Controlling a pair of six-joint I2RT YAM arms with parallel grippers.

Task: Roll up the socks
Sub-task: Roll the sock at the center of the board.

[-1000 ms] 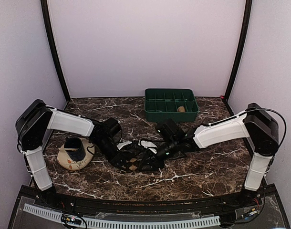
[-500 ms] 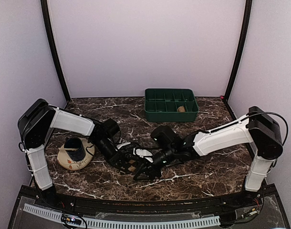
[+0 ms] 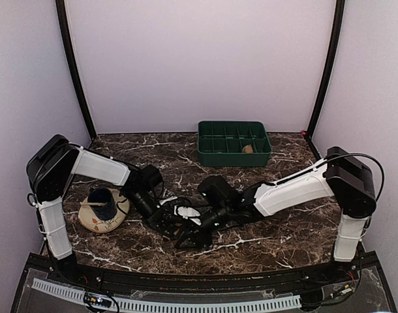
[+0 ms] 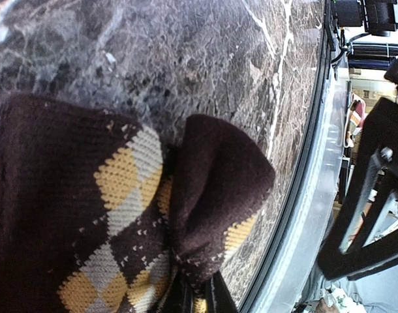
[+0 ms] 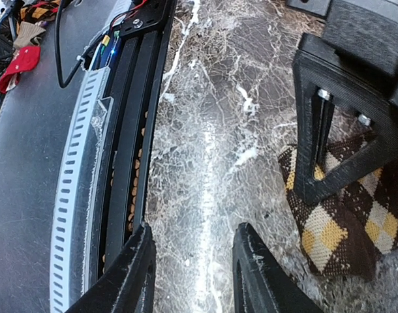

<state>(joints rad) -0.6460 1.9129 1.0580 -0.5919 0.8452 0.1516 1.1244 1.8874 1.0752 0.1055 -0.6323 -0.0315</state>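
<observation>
Left tool: closed, pinching a fold of the check sock.

Check sock: brown w/ yellow and grey diamonds, lying on the marble worktop at centre-front. It is doubled over on itself, and a plain brown lobe bulges beside the patterned part.

Right tool: fingers apart, nothing betw. them. It is over bare worktop near the front edge, just beside the sock; no contact seen.

Top view: both arms meet over the sock and mostly hide it.

Green tray: rear centre. Small tan item in one compartment, too small to ID.

Dish w/ dark cup: left side, well apart from the sock.
</observation>
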